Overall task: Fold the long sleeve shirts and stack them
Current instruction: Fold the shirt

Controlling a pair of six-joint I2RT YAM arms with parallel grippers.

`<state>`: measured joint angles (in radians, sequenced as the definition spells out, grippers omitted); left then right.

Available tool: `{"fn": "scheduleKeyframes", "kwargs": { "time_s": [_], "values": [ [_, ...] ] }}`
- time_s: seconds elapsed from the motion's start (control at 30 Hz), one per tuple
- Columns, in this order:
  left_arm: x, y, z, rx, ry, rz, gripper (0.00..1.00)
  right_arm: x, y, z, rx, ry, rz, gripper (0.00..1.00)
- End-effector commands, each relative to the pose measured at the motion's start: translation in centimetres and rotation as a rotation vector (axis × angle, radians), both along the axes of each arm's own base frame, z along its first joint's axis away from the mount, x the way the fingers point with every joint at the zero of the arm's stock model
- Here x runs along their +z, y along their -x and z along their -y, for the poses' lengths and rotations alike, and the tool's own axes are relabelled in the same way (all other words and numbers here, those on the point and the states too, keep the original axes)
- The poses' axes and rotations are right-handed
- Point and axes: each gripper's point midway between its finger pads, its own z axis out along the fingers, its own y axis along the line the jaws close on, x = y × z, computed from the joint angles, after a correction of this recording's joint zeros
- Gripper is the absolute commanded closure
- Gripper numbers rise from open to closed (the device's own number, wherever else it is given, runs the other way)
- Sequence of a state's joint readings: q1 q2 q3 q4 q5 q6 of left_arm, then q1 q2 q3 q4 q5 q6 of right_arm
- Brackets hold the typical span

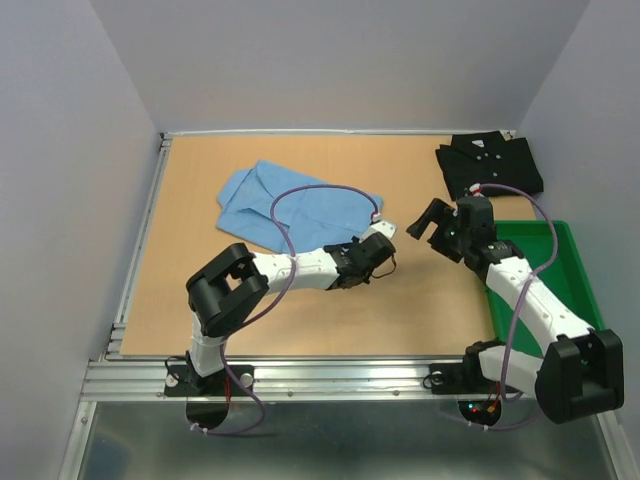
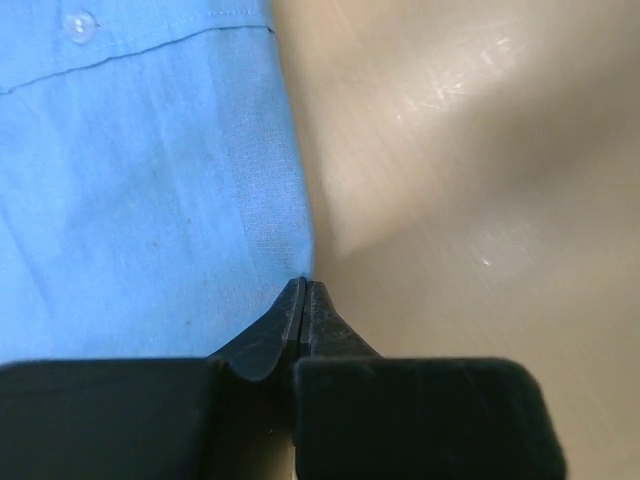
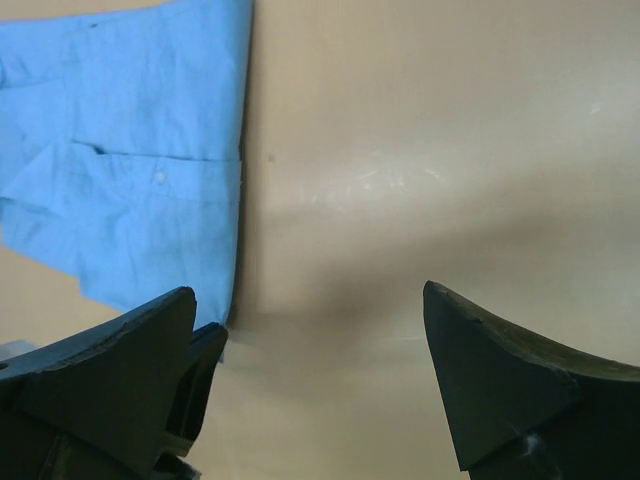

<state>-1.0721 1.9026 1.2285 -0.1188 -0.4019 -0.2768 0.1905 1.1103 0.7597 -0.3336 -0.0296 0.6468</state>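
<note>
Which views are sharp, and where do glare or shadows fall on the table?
Top view: sharp, evenly lit. Left wrist view: light blue shirt weave sharp by the shut left pincer, pale glare on the table at upper right. Right wrist view: a broad soft shadow crosses the table ahead of the open right pincer.

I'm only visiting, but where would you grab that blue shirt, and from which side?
Pinch the blue shirt at its right edge, coming low across the table beside it: it lies flat, so only that thin edge offers a hold.
</note>
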Motion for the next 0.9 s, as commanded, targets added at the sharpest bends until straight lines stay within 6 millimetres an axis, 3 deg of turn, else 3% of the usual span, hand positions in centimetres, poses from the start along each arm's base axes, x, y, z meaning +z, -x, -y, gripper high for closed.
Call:
{"fn": "scheduleKeyframes", "kwargs": {
  "time_s": [0.0, 0.13, 0.17, 0.3, 0.33, 0.4, 0.43, 0.53, 0.7, 0.83, 0.87],
  "values": [
    [5.6, 0.8, 1.6, -0.025, 0.165, 0.027, 1.0, -0.2, -0.5, -4.7, 0.095, -0.29, 0.011, 0.0],
    [6.6, 1.0, 1.7, -0.033, 0.199, 0.015, 1.0, -1.1, -1.0, -6.4, 0.116, -0.417, 0.001, 0.0],
    [6.5, 1.1, 1.9, -0.036, 0.203, 0.006, 1.0, -0.5, -1.7, -6.9, 0.126, -0.45, 0.038, 0.0],
    [6.1, 1.6, 2.6, -0.046, 0.224, -0.033, 1.0, -1.9, -1.9, -8.7, 0.174, -0.586, 0.027, 0.0],
    [6.1, 1.6, 2.8, -0.047, 0.23, -0.04, 1.0, -3.3, -1.9, -9.0, 0.163, -0.61, -0.008, 0.0],
    [5.9, 1.8, 3.0, -0.043, 0.239, -0.056, 1.0, -3.8, -2.2, -9.7, 0.161, -0.656, -0.006, 0.0],
    [6.0, 1.7, 3.2, -0.042, 0.245, -0.057, 1.0, -5.4, -2.2, -9.9, 0.151, -0.651, -0.048, 0.0],
    [6.1, 1.9, 3.7, -0.044, 0.264, -0.075, 1.0, -6.5, -2.9, -11.0, 0.166, -0.637, -0.066, 0.0],
    [6.0, 2.4, 4.8, -0.052, 0.295, -0.115, 1.0, -8.8, -3.8, -12.4, 0.172, -0.649, -0.117, 0.09],
    [5.5, 2.0, 5.0, -0.013, 0.311, -0.12, 1.0, -9.2, -4.6, -13.9, 0.199, -0.643, -0.123, 0.19],
    [5.5, 2.2, 5.3, -0.019, 0.322, -0.133, 1.0, -9.3, -4.8, -14.0, 0.201, -0.639, -0.119, 0.26]
  ]
}}
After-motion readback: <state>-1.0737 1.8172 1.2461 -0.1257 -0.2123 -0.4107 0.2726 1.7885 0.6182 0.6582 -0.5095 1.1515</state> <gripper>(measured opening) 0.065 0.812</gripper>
